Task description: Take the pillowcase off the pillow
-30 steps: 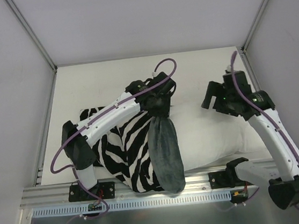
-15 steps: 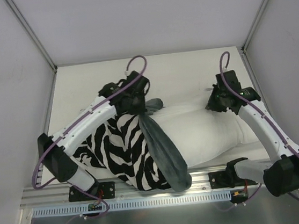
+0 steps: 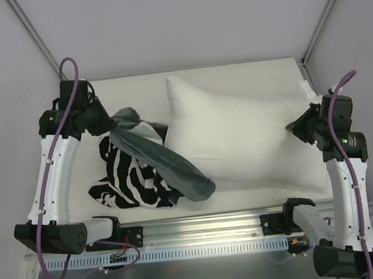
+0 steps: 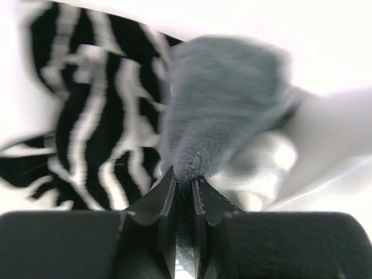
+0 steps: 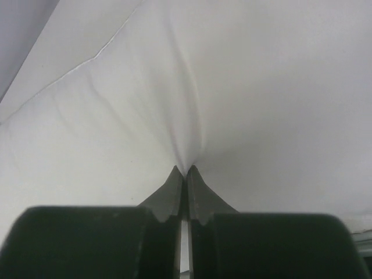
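The white pillow [image 3: 240,137] lies bare across the middle and right of the table. The pillowcase [image 3: 136,169], zebra-striped with a grey plush face, is bunched at the left, and a grey flap of it trails toward the front. My left gripper [image 3: 107,121] sits at the far left, shut on the grey plush edge of the pillowcase [image 4: 221,104], as the left wrist view [image 4: 183,180] shows. My right gripper [image 3: 300,128] is at the pillow's right end, shut on a pinch of the white pillow [image 5: 192,116], with fabric puckering into its tips [image 5: 186,170].
Grey walls enclose the table on three sides. The metal rail [image 3: 204,235] with both arm bases runs along the near edge. The back strip of the table [image 3: 233,73] shows behind the pillow.
The left arm swung far left, dragging the pillowcase off the pillow. The right arm shifted a little right and its gripper closed on the pillow's end. The whole pillow now lies uncovered.
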Controlling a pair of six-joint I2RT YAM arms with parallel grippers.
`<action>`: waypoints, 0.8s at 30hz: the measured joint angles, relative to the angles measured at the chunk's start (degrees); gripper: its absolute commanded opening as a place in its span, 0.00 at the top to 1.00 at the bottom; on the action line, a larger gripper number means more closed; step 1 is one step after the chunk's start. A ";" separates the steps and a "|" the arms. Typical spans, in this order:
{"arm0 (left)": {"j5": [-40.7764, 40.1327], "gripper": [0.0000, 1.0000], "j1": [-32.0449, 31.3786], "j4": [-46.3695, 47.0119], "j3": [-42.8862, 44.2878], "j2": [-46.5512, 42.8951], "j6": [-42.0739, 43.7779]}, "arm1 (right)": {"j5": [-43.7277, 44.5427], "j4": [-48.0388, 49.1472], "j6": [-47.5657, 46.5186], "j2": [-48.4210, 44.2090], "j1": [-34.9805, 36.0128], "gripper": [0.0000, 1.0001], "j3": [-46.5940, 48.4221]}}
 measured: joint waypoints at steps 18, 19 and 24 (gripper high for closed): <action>-0.79 0.01 8.11 -2.16 9.49 11.08 6.86 | 4.59 -1.27 -3.91 2.40 -7.32 0.09 0.72; -0.98 0.01 7.06 -2.14 9.46 11.15 7.17 | 3.56 -0.94 -4.31 2.49 -7.13 0.03 1.11; -4.13 0.01 -2.67 -0.92 6.36 8.92 8.37 | 0.81 -0.92 -7.10 2.47 -2.51 0.04 4.35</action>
